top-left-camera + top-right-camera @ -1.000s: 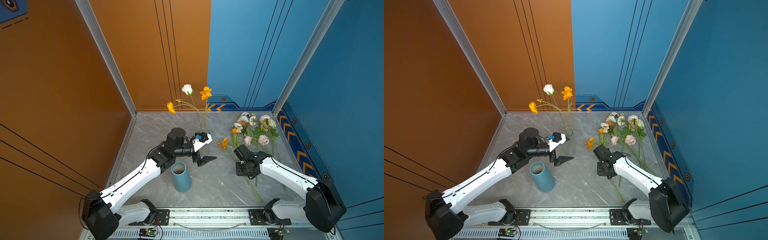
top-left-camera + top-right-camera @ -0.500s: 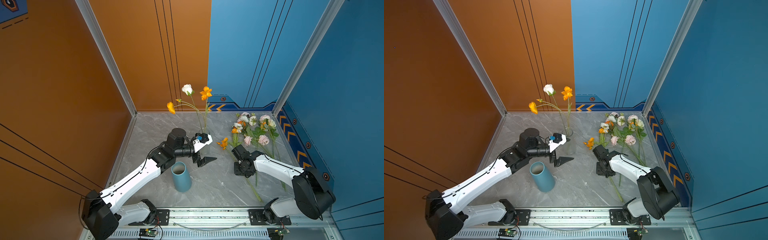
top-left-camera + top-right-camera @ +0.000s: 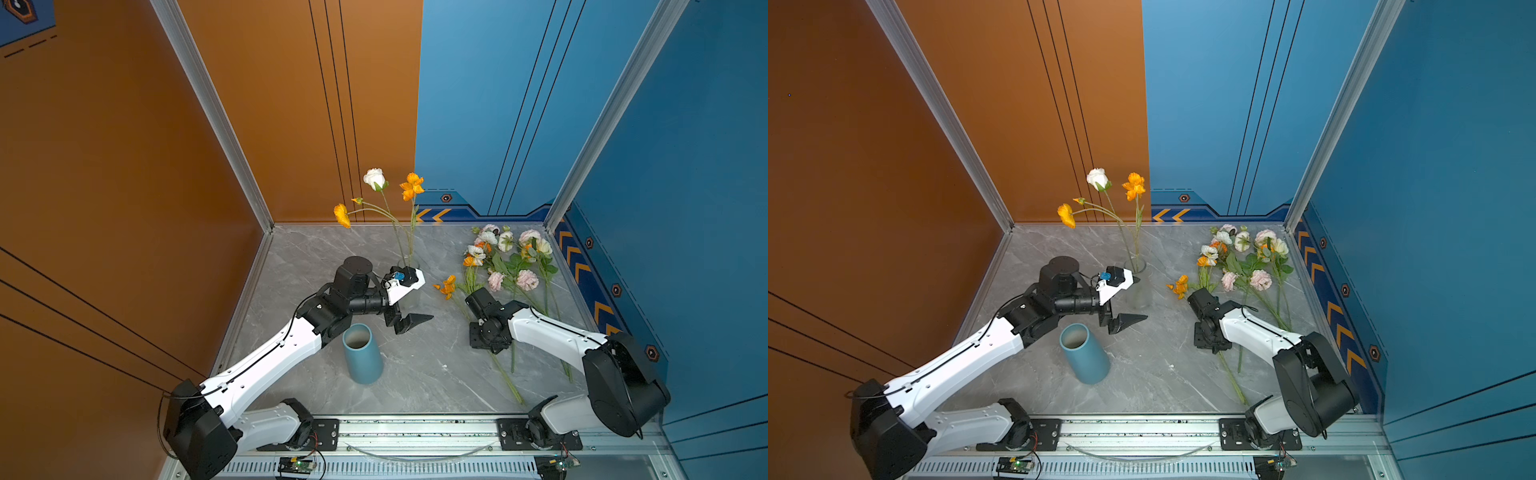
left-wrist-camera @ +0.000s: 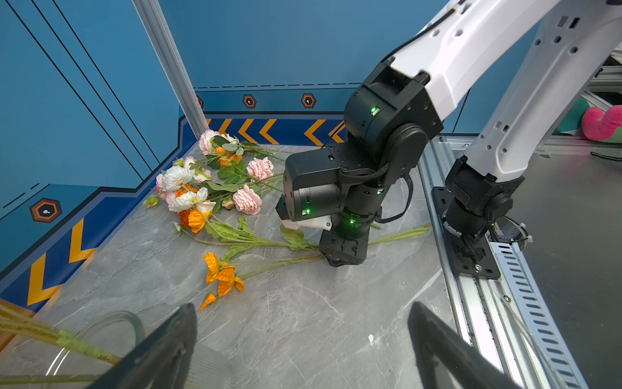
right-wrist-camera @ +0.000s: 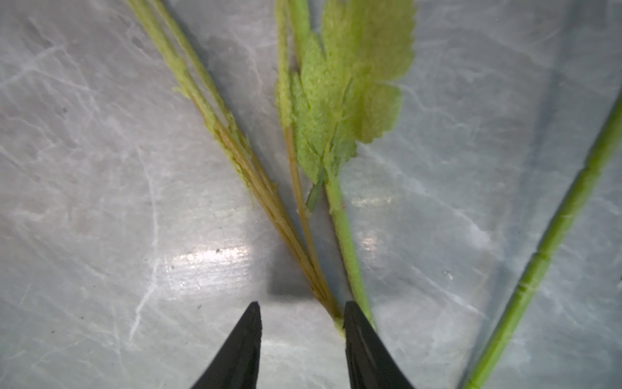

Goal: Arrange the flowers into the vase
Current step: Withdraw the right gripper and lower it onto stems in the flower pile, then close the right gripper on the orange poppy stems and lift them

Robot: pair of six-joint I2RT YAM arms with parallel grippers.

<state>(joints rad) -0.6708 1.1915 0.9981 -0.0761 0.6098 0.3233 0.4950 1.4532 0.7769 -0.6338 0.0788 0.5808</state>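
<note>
Left hand is held spread wide above the desk, just beside the glass vase, and nothing is gripped. In the left wrist view its fingers are seen far apart, with the vase rim next to one of them. A few stems are stood upright in the vase, topped by a white bloom, an orange bloom and a yellow bloom. A blue tube is stood on the desk near the left arm, apart from the vase.

The rest of the flowers are laid flat in a pile at the right rear of the desk, blooms toward the back wall. One orange flower is laid a bit apart, toward the vase.

Right hand is lowered, pointing down, onto the stem ends of the pile. In the right wrist view the hand is seen partly spread, with bare desk in the gap. The stems are gathered at one fingertip, possibly touching it; the close view is blurred. Nothing is pinched.
</note>
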